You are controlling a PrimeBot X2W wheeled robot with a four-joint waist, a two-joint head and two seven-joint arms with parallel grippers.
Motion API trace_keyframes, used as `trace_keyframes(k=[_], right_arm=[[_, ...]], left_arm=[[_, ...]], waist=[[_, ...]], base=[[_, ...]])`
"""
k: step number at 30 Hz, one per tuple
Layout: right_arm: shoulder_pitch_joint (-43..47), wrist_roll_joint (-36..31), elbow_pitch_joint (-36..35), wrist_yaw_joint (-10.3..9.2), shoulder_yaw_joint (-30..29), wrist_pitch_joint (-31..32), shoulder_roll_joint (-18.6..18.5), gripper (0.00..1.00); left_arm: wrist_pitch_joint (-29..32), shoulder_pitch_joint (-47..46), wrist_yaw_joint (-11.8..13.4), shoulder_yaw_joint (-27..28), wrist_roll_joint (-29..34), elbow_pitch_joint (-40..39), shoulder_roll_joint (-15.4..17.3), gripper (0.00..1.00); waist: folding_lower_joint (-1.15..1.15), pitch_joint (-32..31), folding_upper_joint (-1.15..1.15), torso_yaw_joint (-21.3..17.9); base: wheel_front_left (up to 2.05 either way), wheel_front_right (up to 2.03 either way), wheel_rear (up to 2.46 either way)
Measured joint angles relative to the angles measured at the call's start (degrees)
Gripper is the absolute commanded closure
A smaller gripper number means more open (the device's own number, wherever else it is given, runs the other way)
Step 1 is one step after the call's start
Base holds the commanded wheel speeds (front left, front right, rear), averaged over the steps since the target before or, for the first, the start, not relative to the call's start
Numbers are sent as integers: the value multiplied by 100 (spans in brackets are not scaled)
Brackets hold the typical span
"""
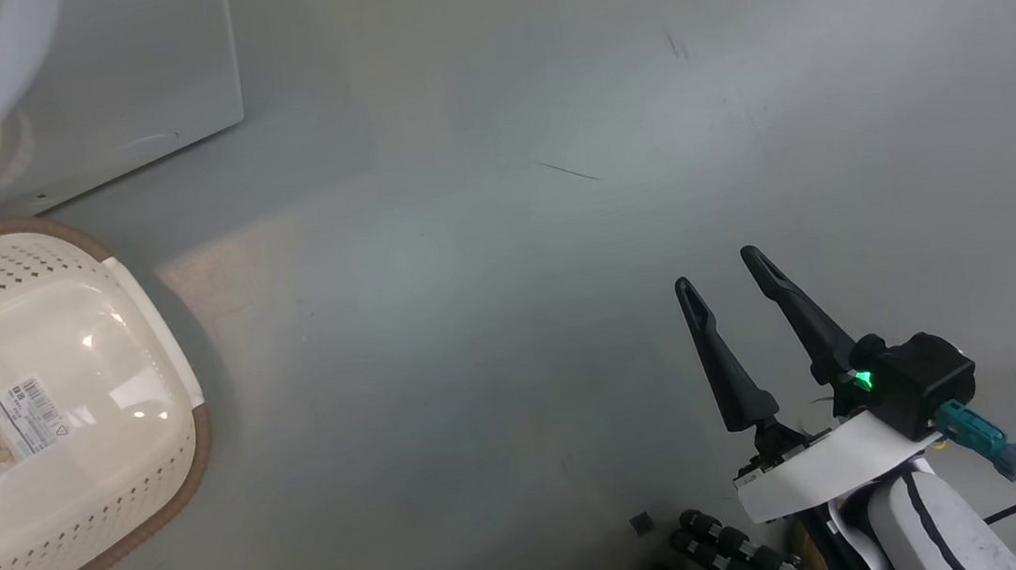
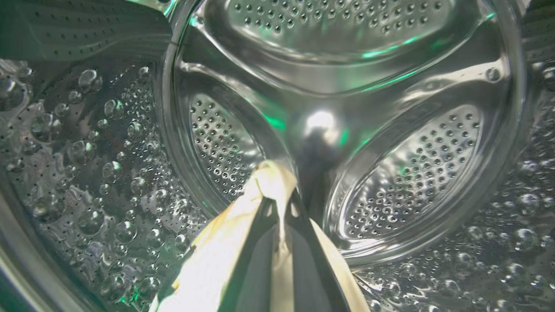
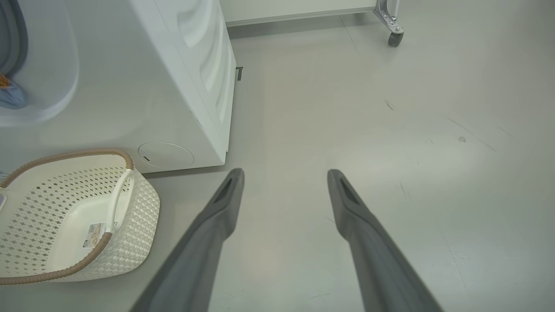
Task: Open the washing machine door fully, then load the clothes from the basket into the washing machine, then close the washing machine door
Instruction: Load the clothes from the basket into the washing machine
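My left gripper (image 2: 277,206) is inside the washing machine's steel perforated drum (image 2: 412,164), shut on a cream fold of the clothes (image 2: 269,177) that hangs down past its fingers. A bit of light blue fabric (image 3: 11,95) shows at the mouth of the white washing machine (image 3: 186,65). The cream basket (image 1: 195,450) stands on the floor before the machine (image 1: 117,71); its bare bottom shows a barcode sticker. In the right wrist view the basket (image 3: 65,154) is at the lower left. My right gripper (image 1: 720,274) (image 3: 285,173) hangs open over the floor, right of the basket. The washing machine door is out of view.
Grey floor (image 1: 511,228) stretches to the right of the machine and the basket. A caster wheel (image 3: 394,38) of a cart stands far off by the wall. Cables and my base (image 1: 735,554) lie under the right arm.
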Motion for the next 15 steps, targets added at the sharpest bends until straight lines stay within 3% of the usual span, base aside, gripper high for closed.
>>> trace_keyframes(k=[7,9,11,15], right_arm=[[-20,1,2,-98,16,0,2,0],[-26,1,7,-144,-2,0,3,0],[-26,1,10,-145,-14,0,2,0],[-38,1,48,-149,-45,0,1,0]], left_arm=[[86,-44,2,-254,130,781,-9,97],[83,-43,11,-274,166,934,-55,55],[80,-43,11,-300,182,984,-82,0],[16,-47,56,-386,268,1207,-208,0]], waist=[[0,66,0,13],[0,47,0,37],[0,36,0,54],[0,-25,0,142]], base=[[0,0,0],[0,0,0],[0,0,0],[0,0,0]])
